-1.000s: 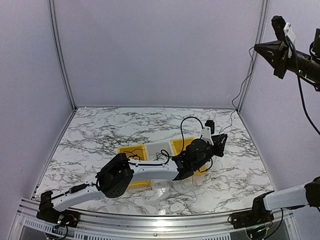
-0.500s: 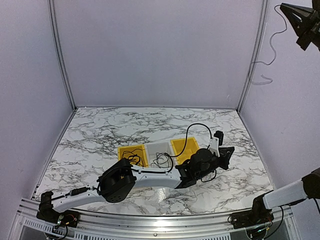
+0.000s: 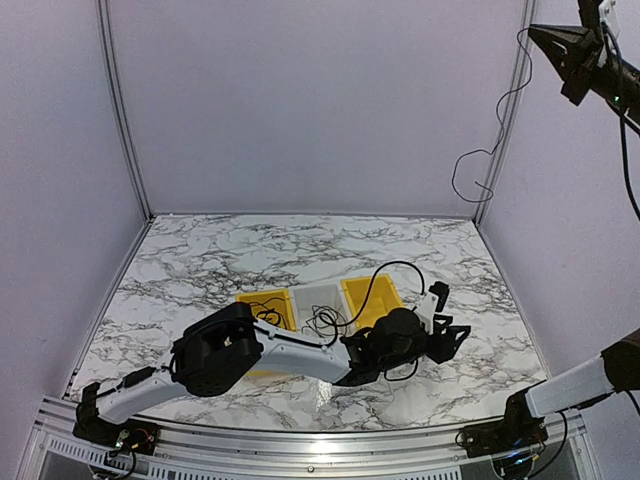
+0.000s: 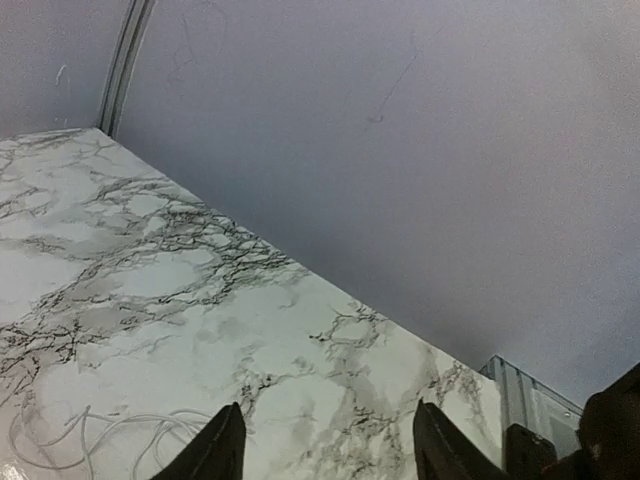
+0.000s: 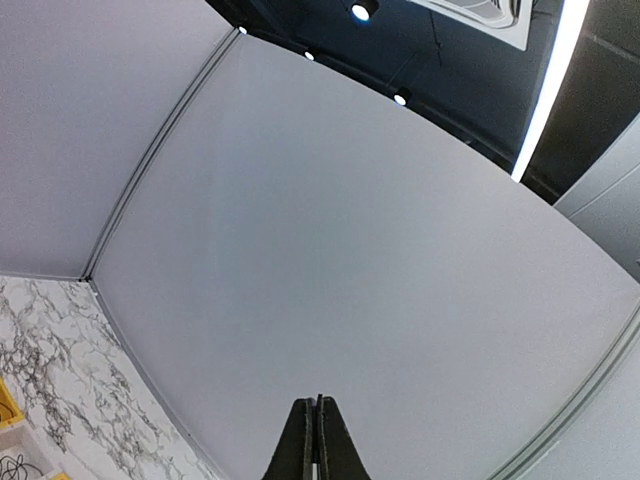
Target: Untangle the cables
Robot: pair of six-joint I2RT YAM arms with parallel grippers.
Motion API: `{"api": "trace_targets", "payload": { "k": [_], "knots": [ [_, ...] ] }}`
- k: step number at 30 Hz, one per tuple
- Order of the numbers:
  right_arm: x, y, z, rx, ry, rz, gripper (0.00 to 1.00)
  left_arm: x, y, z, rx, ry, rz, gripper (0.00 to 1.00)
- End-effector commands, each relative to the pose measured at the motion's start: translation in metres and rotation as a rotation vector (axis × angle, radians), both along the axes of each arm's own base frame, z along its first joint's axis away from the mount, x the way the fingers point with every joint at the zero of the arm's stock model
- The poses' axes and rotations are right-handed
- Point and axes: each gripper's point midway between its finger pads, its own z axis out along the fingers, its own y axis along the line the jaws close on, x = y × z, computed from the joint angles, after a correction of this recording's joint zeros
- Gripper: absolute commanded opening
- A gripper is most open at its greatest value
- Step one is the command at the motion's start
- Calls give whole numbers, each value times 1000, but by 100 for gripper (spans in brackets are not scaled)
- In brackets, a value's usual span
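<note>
Right of the counter's (image 3: 200,250) middle, towards its near edge, the left fingers (image 3: 452,334) lie low over the marble. They are spread wide and hold nothing. The left wrist view shows a pale cable (image 4: 70,440) in loose loops on the counter just beside them. Behind the left arm three bins stand in a row: a yellow bin (image 3: 250,300) holding a small tangle of black cables (image 3: 266,312), a pale middle bin (image 3: 318,292) with another dark tangle at its near side, and a second yellow bin (image 3: 356,292). High above the far right corner, the right fingers (image 5: 318,440) are pressed tight together. Seen from above, they pinch the top of one long cable (image 3: 512,95), which hangs in the air and curls into a loop beside the corner post. A second ago this cable still ran down to the counter's far right corner; now its tail is lifted off. The left fingers, then just right of the second yellow bin, have slid nearer
</note>
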Motion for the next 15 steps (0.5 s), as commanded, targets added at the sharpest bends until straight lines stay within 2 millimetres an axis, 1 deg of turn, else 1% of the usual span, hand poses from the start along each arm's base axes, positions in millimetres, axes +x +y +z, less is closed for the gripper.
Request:
{"api": "trace_targets", "payload": {
  "k": [1, 4, 6, 7, 9, 10, 11, 12, 14, 15],
  "knots": [
    [7, 0, -11, -19, 21, -7, 0, -25, 19, 126, -199, -77, -36, 64],
    [14, 2, -20, -31, 46, -7, 0, -30, 40, 150, -226, -65, -34, 67],
    [17, 3, -26, -37, 59, -3, 0, -34, 55, 163, -235, -61, -37, 68],
    [19, 3, -29, -40, 65, -4, 0, -37, 66, 179, -252, -64, -35, 68],
    [22, 5, -34, -43, 82, 6, 0, -39, 85, 182, -234, -57, -19, 68],
    [22, 6, -38, -47, 92, 13, 0, -40, 97, 182, -221, -53, -5, 69],
    [24, 9, -43, -51, 106, 26, 0, -40, 110, 178, -200, -48, 12, 69],
    [26, 11, -48, -53, 124, 38, 0, -40, 126, 162, -154, -39, 31, 69],
    [30, 16, -59, -53, 156, 67, 0, -41, 157, 149, -100, -37, 71, 69],
    [32, 19, -65, -50, 178, 83, 0, -41, 173, 145, -72, -47, 90, 68]
  ]
}}
